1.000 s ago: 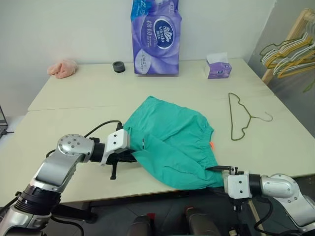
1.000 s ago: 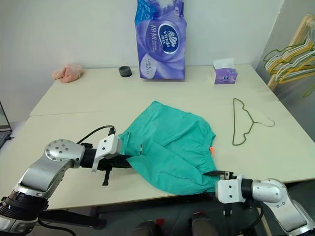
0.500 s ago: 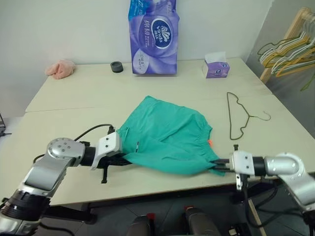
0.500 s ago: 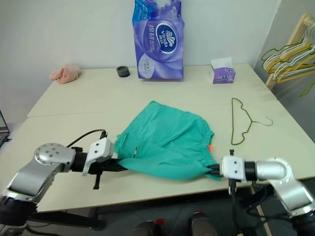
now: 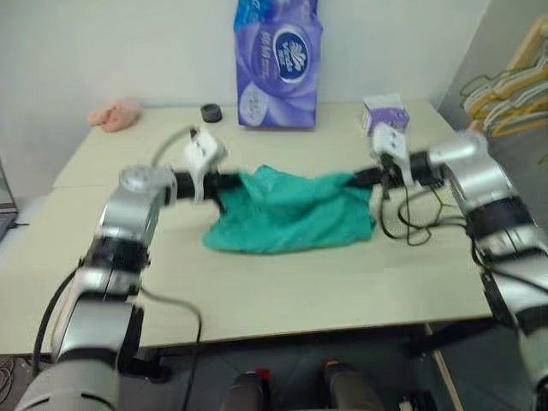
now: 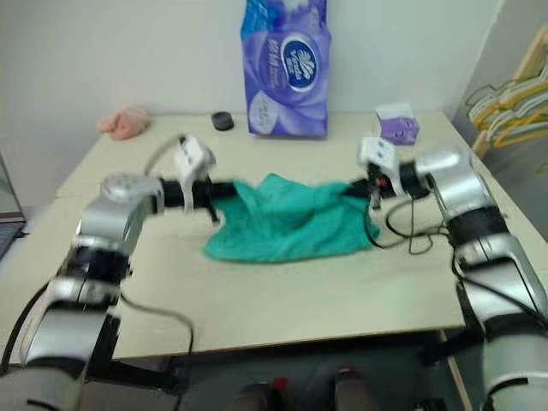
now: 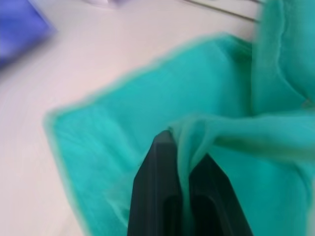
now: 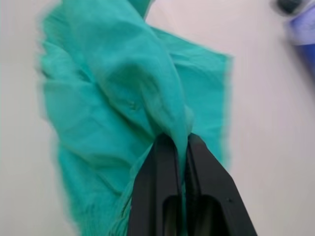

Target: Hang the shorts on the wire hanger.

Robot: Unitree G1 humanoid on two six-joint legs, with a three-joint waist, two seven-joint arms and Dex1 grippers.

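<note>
Near edge of the table: bare top.

Middle of the table: the shorts stretched between both arms, upper edge lifted, lower edge dragging on the tabletop. Landmark for everything below is the shorts.

Left gripper at the left end of the shorts, fingers pinched tight on a fold of teal cloth; the left wrist view has the fabric squeezed between the two black fingers. Right gripper at the right end of the shorts, fingers likewise clamped on a bunched fold.

Just right of the shorts, below the right forearm: thin dark loops on the table, either the arm's cable or the wire hanger; cannot tell which, so the hanger stays unplaced.

Beyond the shorts: tissue box far right, big purple tissue-paper pack against the wall, small dark roll and pink fluffy cloth far left. Bunch of hangers off the table, far right.

Risks, as judged:
- Both grips are on small folds; a pull apart could slip one free, dropping that side.
- Trailing hem could sweep the hanger off position if it lies under the right arm.
- Cloth is bunched, waistband not located; threading blind may catch one layer only.
</note>
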